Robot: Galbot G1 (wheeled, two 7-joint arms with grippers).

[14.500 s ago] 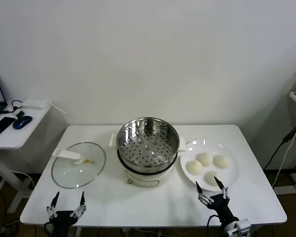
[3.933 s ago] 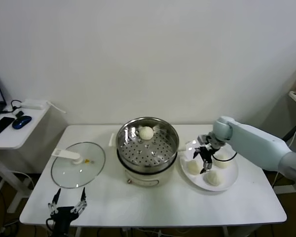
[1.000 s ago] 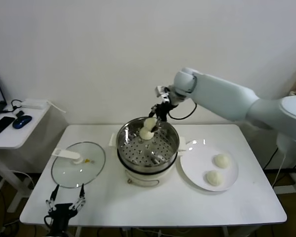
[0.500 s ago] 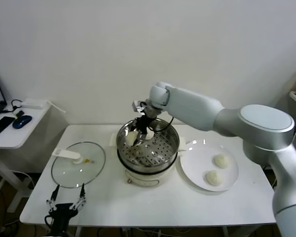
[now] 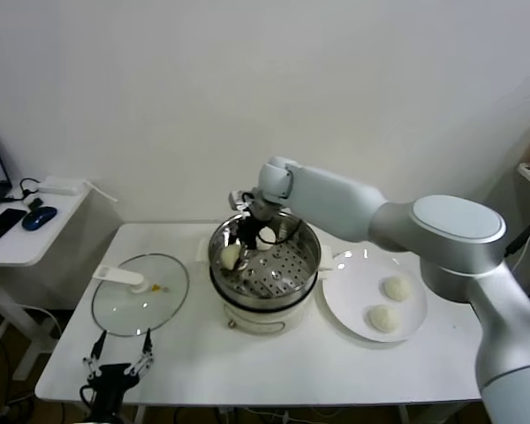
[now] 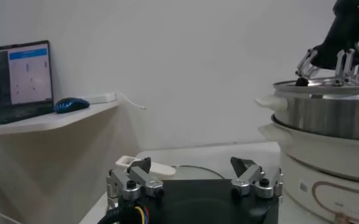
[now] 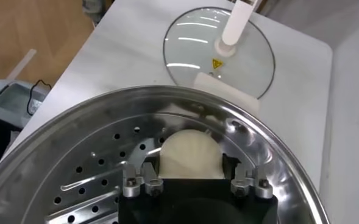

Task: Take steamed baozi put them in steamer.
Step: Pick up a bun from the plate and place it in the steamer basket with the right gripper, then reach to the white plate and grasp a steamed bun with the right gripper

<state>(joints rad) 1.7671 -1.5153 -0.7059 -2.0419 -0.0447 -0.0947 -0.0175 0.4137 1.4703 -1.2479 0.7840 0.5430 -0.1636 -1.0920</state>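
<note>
Buns: four. One (image 5: 231,255) clenched between the fingers of the right gripper (image 5: 239,240), low inside the steamer (image 5: 265,265) against its left wall. A second (image 5: 265,237) lies on the perforated floor toward the steamer's back rim. Two more (image 5: 397,288) (image 5: 383,319) sit on the white plate (image 5: 346,300) at the desk's right side. Steamer: mid-desk, uncovered. Glass lid (image 5: 140,294): flat on the desk's left side. Left gripper (image 5: 117,369): parked at the front-left edge, fingers spread, holding nothing.
</note>
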